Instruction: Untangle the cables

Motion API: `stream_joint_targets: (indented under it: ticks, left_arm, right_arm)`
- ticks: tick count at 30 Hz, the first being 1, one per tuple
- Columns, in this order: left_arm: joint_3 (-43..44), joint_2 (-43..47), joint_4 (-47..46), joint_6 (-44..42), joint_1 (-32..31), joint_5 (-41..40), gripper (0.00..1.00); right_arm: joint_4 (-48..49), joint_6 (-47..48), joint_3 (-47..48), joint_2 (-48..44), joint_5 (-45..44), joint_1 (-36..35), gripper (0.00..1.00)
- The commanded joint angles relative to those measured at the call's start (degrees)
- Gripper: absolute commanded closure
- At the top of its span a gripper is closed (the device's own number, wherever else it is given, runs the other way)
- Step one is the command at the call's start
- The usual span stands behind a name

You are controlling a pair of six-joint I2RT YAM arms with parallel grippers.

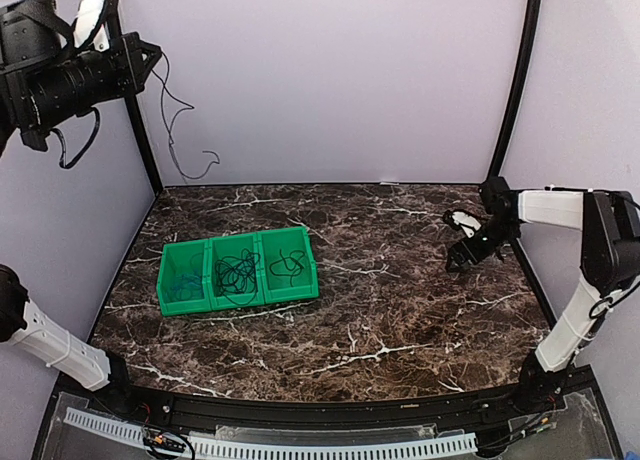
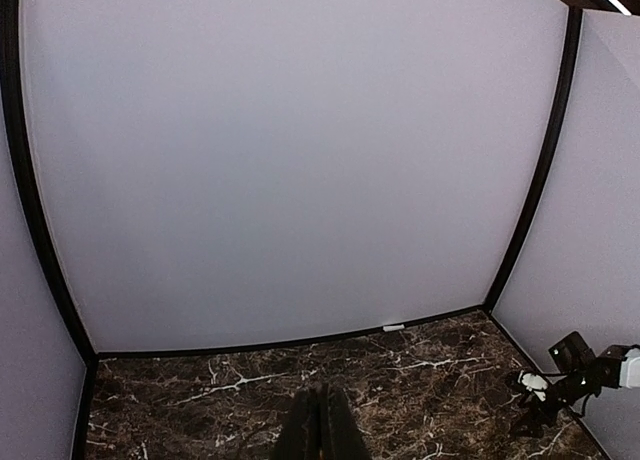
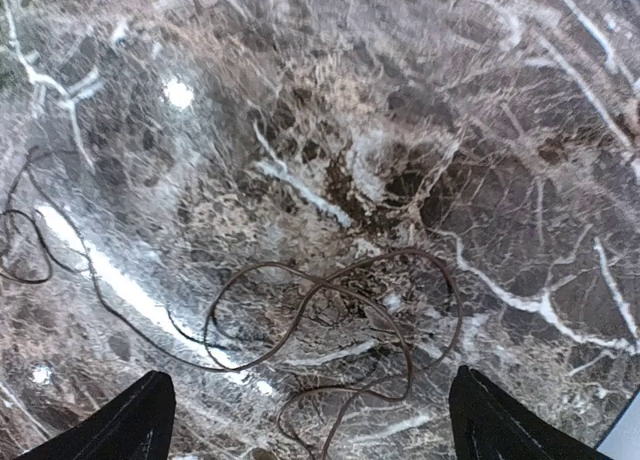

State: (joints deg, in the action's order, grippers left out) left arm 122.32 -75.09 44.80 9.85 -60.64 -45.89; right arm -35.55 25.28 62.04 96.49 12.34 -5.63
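On the dark marbled bench (image 1: pixel 380 320), left of centre, a green tray (image 1: pixel 240 302) of three compartments side by side. In the middle compartment, a dense black tangle (image 1: pixel 236 271); in the right one, a looser black cable (image 1: pixel 288 264); in the left one, something thin and perhaps bluish, too faint to name.

At the far right, low over the bench, the right pincer (image 1: pixel 462 254), spread wide in its wrist view, pinching nothing. Directly beneath, flat on the bench, a thin brown cable (image 3: pixel 270 267) in overlapping loops, trailing off leftward, well apart from the tray.

High on the left, lifted well off the bench, the left arm (image 1: pixel 70 75); left pincer (image 2: pixel 318 432) pressed together, aimed at the back wall (image 2: pixel 300 160), a thin dark wire between the fingers. From the fingertips, against that wall, the wire (image 1: pixel 176 130) dangling with a hooked end.
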Motion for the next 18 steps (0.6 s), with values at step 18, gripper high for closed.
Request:
stream_joint_targets:
  ticks: [18]
  left_arm:
    - [-15.07, -4.34, -8.32, 3.68, 0.08, 10.62, 1.00]
  right_arm:
    - [-3.50, 0.48, -0.30, -15.33, 6.59, -3.16, 0.01]
